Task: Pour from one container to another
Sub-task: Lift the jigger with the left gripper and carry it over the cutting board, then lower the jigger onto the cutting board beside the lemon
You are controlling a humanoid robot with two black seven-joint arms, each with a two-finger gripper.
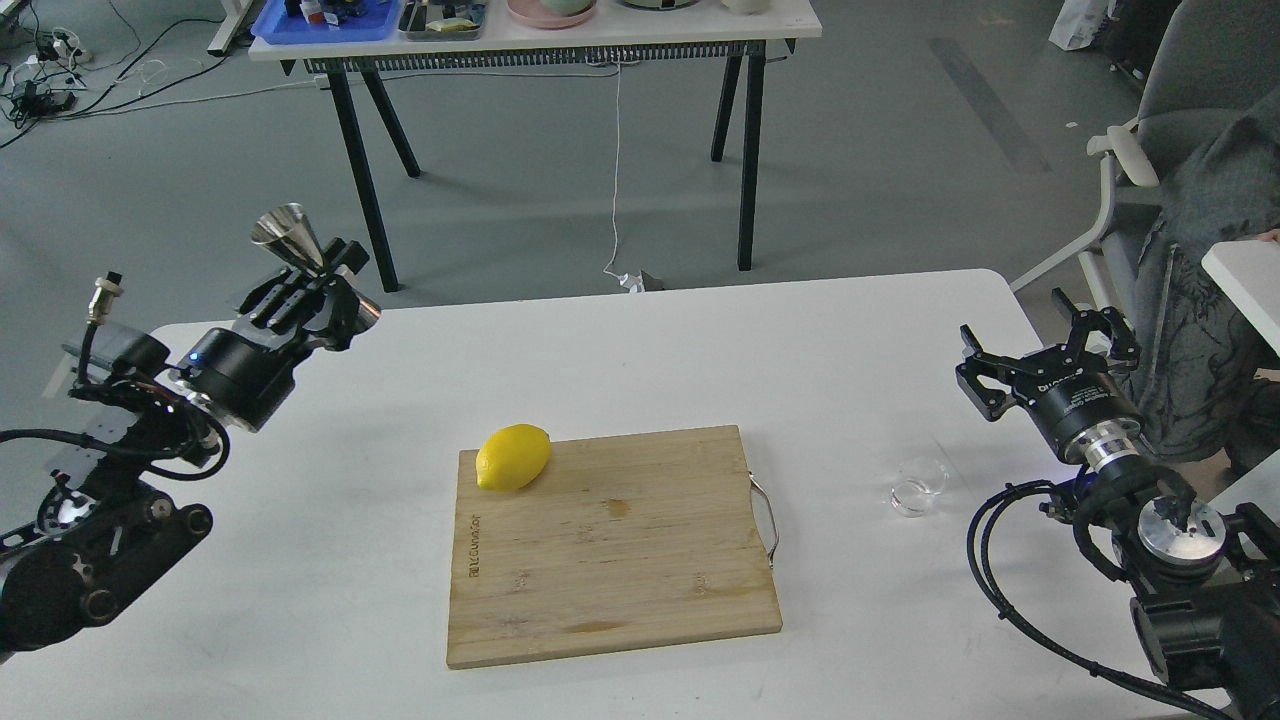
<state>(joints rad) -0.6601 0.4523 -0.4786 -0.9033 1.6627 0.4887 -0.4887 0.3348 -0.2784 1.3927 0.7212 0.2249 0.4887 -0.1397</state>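
Note:
The steel hourglass jigger [300,252] is held up off the table at the far left, tilted, with my left gripper [325,285] shut around its waist. The small clear glass cup [918,486] stands on the white table [300,600] at the right, just past the cutting board's metal handle. My right gripper [1040,355] hovers open behind and to the right of the cup, apart from it, with nothing between its fingers.
A bamboo cutting board [620,560] lies in the middle of the table, with a yellow lemon [513,457] on its far left corner. A grey chair [1190,150] stands at the right, and a second table [540,40] with trays across the floor.

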